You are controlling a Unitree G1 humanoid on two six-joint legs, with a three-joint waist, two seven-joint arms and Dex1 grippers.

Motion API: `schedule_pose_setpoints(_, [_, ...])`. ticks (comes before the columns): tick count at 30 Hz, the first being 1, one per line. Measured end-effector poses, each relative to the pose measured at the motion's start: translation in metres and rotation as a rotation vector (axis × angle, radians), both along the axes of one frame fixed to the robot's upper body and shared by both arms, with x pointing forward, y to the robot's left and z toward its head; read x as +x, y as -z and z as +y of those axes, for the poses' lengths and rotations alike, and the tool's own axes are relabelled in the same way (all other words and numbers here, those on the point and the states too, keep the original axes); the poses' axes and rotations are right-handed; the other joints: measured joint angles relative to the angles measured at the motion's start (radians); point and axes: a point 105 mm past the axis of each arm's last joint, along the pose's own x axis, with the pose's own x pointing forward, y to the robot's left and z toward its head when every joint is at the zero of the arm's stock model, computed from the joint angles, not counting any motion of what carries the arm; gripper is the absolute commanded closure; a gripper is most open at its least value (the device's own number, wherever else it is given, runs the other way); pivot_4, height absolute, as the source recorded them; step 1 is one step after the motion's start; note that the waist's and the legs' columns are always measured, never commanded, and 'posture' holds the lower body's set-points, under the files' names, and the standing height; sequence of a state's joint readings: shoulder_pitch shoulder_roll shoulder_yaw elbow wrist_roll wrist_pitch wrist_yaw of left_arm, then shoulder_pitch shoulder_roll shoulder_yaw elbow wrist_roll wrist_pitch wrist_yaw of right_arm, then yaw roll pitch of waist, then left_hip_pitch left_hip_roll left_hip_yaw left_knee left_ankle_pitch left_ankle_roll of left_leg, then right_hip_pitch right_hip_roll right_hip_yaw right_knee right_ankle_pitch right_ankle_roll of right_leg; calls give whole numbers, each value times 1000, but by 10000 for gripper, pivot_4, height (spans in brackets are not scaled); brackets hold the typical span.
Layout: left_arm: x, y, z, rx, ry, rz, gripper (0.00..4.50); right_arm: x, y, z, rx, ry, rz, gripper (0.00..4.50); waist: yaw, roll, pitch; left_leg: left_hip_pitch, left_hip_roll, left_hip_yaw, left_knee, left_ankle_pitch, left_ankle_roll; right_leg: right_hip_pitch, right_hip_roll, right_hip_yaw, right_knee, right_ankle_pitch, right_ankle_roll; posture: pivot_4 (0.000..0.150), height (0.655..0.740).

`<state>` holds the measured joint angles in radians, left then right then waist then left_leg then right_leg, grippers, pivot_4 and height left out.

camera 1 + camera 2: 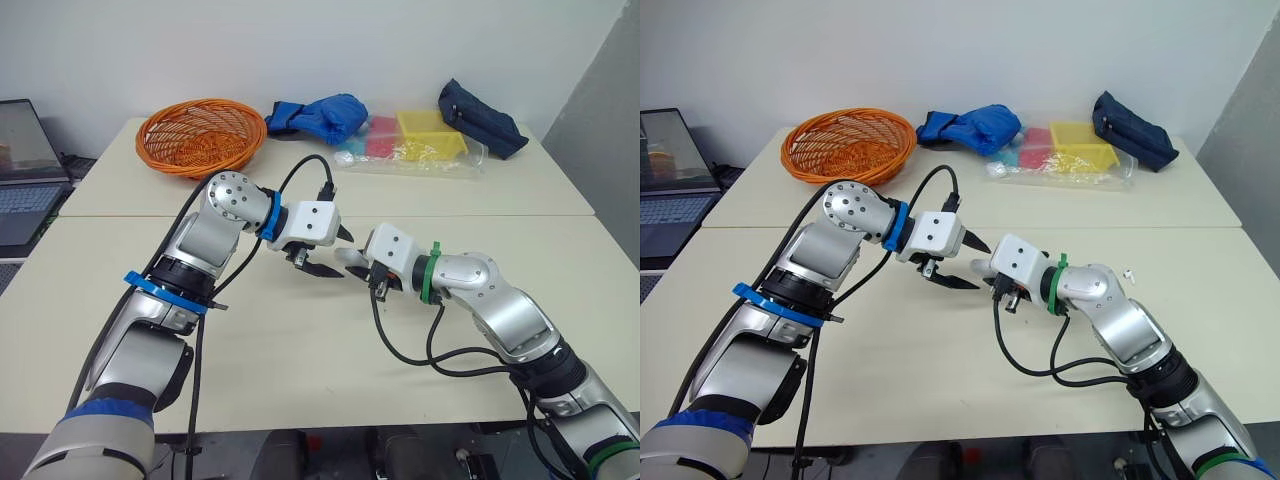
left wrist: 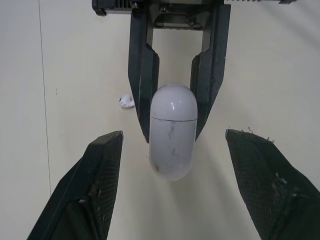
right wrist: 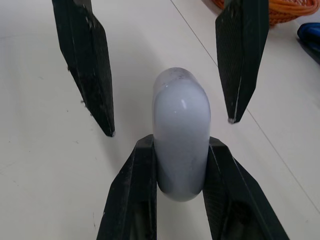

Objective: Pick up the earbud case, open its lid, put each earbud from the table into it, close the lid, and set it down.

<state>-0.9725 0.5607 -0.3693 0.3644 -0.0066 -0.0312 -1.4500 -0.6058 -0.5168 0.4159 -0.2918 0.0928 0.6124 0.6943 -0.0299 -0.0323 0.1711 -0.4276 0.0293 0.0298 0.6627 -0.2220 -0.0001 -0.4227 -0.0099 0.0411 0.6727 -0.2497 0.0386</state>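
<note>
Head views: right gripper is clamped on the earbud case and holds it sideways over the middle of the table, apparently clear of the surface. Left gripper faces it tip to tip, fingers spread apart, the case's free end just reaching between them. One earbud lies on the table, well apart from the case, on the far side of the right arm. No second earbud can be made out.

Left wrist view: the left gripper's two fingers stand wide on either side with nothing between the pads. The case hangs between the right gripper's fingers, gripped at its rounded upper half. A thin seam runs across the shell and the two halves sit flush, so the lid is shut. An earbud lies on the table just beside one of the right gripper's fingers; whether it is the one noted above cannot be told.

Right wrist view: both right fingers press flat against the sides of the case. The left fingers flank its far end without touching it.

Assessment: pick-up is done. Opening the lid, loading each earbud, closing and setting down are all outstanding.
</note>
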Motion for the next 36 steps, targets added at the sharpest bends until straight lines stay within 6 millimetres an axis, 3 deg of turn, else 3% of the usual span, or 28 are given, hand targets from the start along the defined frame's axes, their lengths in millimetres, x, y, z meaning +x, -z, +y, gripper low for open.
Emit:
schedule_pose_setpoints(20, [2, -2, -4, 2, 21, -25, 11125, -4, 5, 1, -23, -14, 10, 36990, 0, 0, 0, 1, 0, 0, 1, 0, 0, -1, 1, 0, 4, -1, -1, 1500, 7400])
schedule_pose_setpoints(23, [2, -2, -4, 3, 21, -25, 16119, -5, 5, 1, -21, -14, 12, 36990, 0, 0, 0, 1, 0, 0, 1, 0, 0, -1, 1, 0, 4, -1, -1, 1500, 7400])
schedule_pose_setpoints(30, [1, 1, -2, 26, 24, -12, 36650, -3, 3, -1, -16, 3, 10, 36990, 0, 0, 0, 1, 0, 0, 1, 0, 0, -1, 1, 0, 4, -1, -1, 1500, 7400])
schedule_pose_setpoints(36, [1, 2, -3, 30, 24, -11, 37595, -3, 3, -1, -18, 3, 15, 36990, 0, 0, 0, 1, 0, 0, 1, 0, 0, -1, 1, 0, 4, -1, -1, 1500, 7400])
